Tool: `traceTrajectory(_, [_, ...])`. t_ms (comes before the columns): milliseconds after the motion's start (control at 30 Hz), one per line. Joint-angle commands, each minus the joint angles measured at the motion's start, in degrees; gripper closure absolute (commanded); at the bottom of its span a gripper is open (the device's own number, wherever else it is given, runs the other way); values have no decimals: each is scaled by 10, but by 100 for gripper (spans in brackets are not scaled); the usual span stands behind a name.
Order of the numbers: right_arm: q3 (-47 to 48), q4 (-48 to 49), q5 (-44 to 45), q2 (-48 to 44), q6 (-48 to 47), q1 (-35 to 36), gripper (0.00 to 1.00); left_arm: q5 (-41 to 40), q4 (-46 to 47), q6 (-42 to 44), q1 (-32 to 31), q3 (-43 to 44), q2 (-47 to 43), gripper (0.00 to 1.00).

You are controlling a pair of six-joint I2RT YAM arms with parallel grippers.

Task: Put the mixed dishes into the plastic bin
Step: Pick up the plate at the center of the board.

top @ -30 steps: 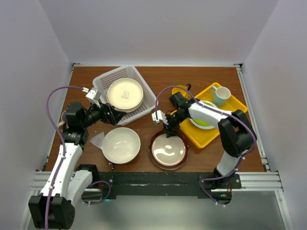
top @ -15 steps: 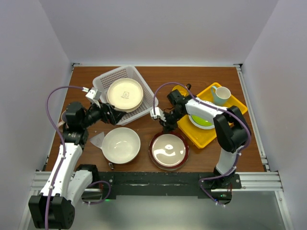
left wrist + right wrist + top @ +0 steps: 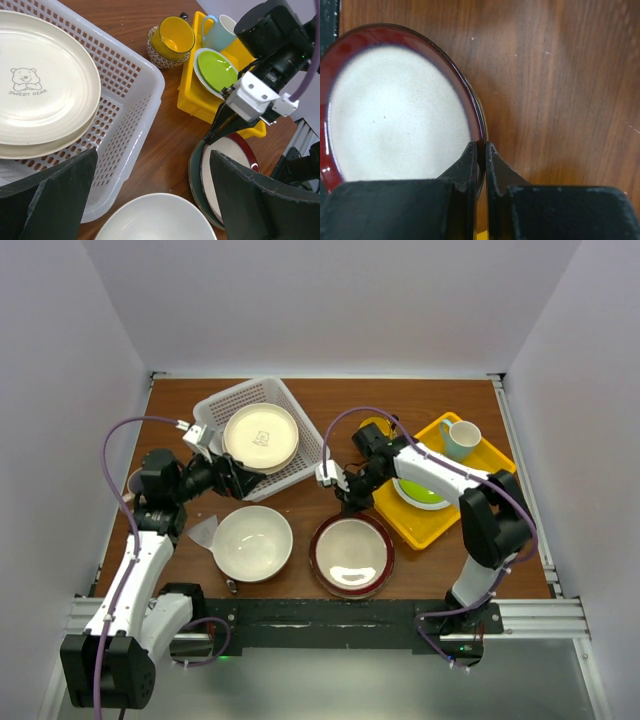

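The dark red-rimmed bowl (image 3: 350, 555) sits on the table near the front, right of the large cream bowl (image 3: 252, 542). My right gripper (image 3: 347, 505) is shut on its far rim; in the right wrist view its fingertips (image 3: 481, 147) pinch the rim of that bowl (image 3: 395, 115). The plastic bin (image 3: 225, 405) stands at the back left with stacked cream plates (image 3: 260, 437) in it. My left gripper (image 3: 240, 480) hovers open at the bin's near edge, holding nothing (image 3: 152, 200). A yellow mug (image 3: 375, 430) stands beside the tray.
A flat yellow tray (image 3: 440, 515) on the right carries a lime-green plate (image 3: 422, 492) and a pale blue cup (image 3: 461, 437). The yellow mug (image 3: 172, 35) rests on a woven coaster. A small translucent scrap (image 3: 203, 531) lies left of the cream bowl.
My right gripper has closed onto the red-rimmed bowl's far rim. The left arm has barely moved.
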Motion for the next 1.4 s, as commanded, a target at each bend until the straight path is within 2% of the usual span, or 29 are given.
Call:
traceTrajectory(0, [-1,6,-15,-61,-15,3,100,27,37,-10,4,-8,6,0])
traceTrajectory(400, [-39,29,-56,-121,8,-24,100,60,53,-28,-4,-15,16,1])
traceTrajectory(900, [-52,26,-119,-156,3,-69,100,-2,11,-1,-95,-2,18,1])
traceTrajectory(1367, [-60,28,-144,-178,4,-87,100,-10,6,3,-126,1,17,1])
